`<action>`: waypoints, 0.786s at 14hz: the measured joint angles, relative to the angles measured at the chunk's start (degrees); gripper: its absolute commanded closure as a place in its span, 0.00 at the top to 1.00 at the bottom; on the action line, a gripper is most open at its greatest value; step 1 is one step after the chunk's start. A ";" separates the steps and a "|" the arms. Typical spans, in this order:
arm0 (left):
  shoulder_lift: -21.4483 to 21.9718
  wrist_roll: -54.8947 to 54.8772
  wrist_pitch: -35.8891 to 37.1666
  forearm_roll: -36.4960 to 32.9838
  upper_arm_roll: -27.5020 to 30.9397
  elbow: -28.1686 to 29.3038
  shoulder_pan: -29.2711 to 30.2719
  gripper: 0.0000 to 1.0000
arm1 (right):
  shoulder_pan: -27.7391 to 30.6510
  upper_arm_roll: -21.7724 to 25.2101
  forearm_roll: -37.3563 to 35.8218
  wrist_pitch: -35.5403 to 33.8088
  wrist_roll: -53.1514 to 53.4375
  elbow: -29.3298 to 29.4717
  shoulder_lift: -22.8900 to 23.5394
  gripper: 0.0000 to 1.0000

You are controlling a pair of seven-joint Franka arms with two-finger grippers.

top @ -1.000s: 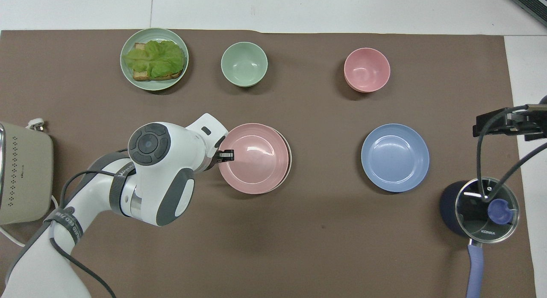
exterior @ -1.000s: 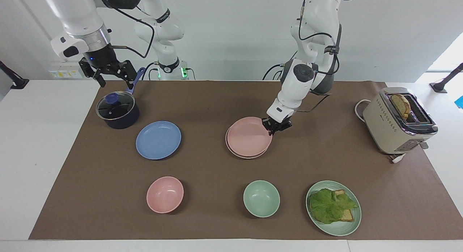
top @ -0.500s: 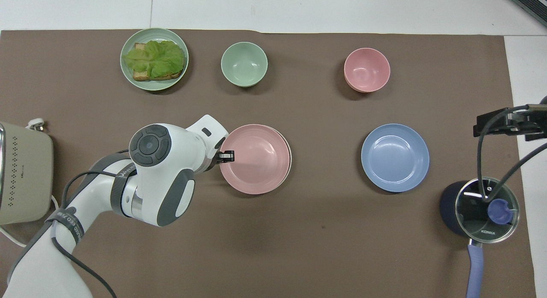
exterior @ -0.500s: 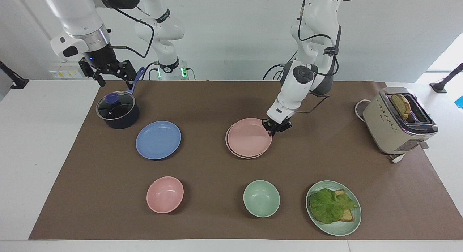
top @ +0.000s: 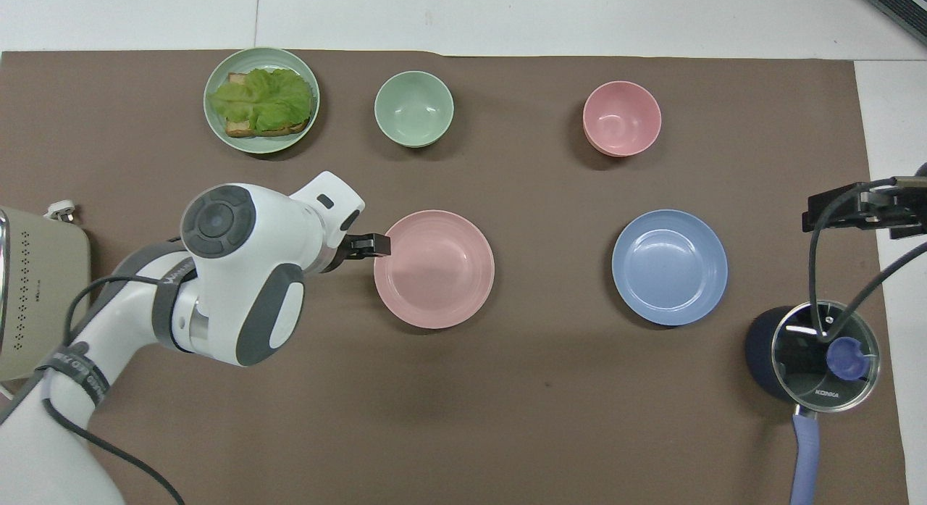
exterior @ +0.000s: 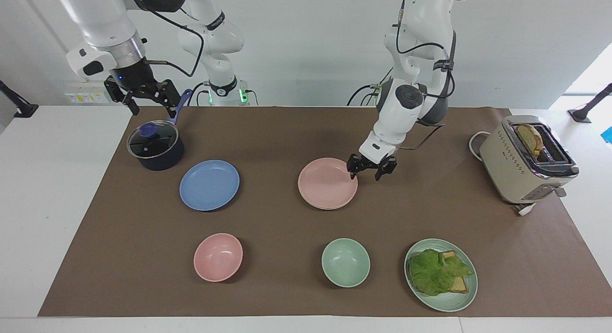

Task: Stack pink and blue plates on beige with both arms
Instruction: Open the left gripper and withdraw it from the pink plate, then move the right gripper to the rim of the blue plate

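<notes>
"konka" on the pot lid (top: 825, 354)

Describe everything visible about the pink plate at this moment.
The pink plate is round, shallow and matte pale pink. It lies flat, nested on the beige plate, of which only a thin rim edge shows. The stack sits mid-table, beside the blue plate. The left gripper, open, hangs at its rim and holds nothing.
</notes>
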State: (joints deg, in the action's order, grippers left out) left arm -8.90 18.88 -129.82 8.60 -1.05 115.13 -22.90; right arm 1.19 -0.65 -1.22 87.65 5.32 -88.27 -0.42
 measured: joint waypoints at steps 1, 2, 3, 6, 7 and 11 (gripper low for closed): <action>0.81 -0.08 4.15 -1.82 0.23 -2.92 2.15 1.00 | 0.00 0.00 0.00 0.00 0.00 0.00 0.00 1.00; 1.88 -0.47 7.67 -3.12 0.35 -5.31 4.41 1.00 | 0.00 0.00 0.00 0.00 0.00 0.00 0.00 1.00; 3.24 -1.51 10.45 -3.66 0.48 -6.80 6.54 1.00 | 0.00 0.01 0.00 0.00 0.00 0.00 0.00 1.00; 7.40 -7.80 17.71 -4.40 0.68 -7.96 11.99 1.00 | 0.00 0.01 0.00 0.00 0.00 0.00 0.00 1.00; 8.33 -10.15 19.53 -4.69 0.72 -8.18 13.52 1.00 | 0.00 0.01 0.00 0.11 0.00 0.00 0.00 1.00; 10.58 -18.24 25.26 -4.87 0.83 -10.55 18.79 1.00 | 0.50 0.04 0.00 0.42 0.00 0.00 0.00 1.00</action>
State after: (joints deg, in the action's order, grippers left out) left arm 1.68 0.64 -104.57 3.73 -0.22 104.58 -4.11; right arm 1.68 -0.61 -1.22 88.07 5.32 -88.27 -0.42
